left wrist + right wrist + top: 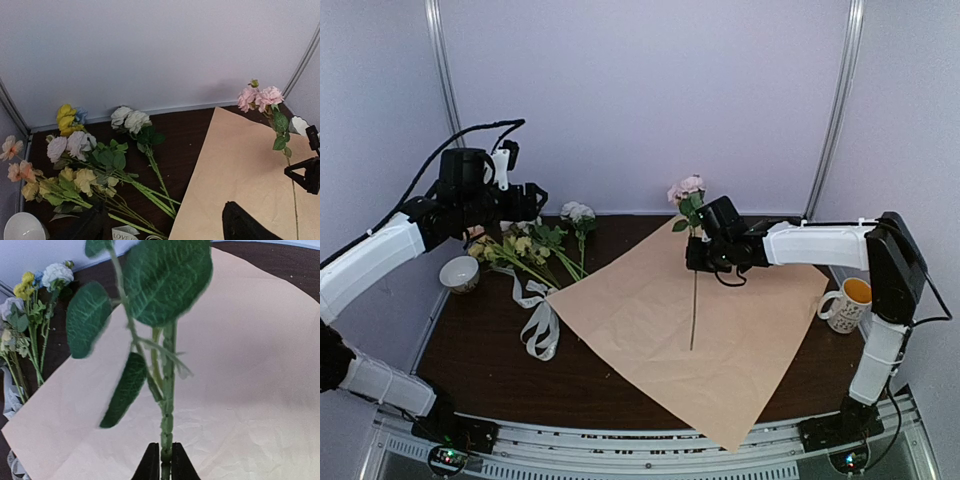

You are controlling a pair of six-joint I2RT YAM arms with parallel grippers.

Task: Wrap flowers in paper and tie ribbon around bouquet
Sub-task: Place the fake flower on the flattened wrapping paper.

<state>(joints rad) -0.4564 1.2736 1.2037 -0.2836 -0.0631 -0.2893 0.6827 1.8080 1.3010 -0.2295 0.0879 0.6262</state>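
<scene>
The tan paper lies flat on the dark table. My right gripper hovers over its far part, shut on the green stem of one pink flower; the bloom stands above the gripper and the stem hangs down to the sheet. The other flowers lie in a loose pile left of the paper. My left gripper is above that pile, open and holding nothing; its dark fingers sit wide apart at the bottom of the left wrist view. The cream ribbon lies curled in front of the pile.
A white cup stands at the table's left edge beside the flowers. A white mug with a yellow inside stands at the right edge near the paper's corner. Pale walls close the back and both sides.
</scene>
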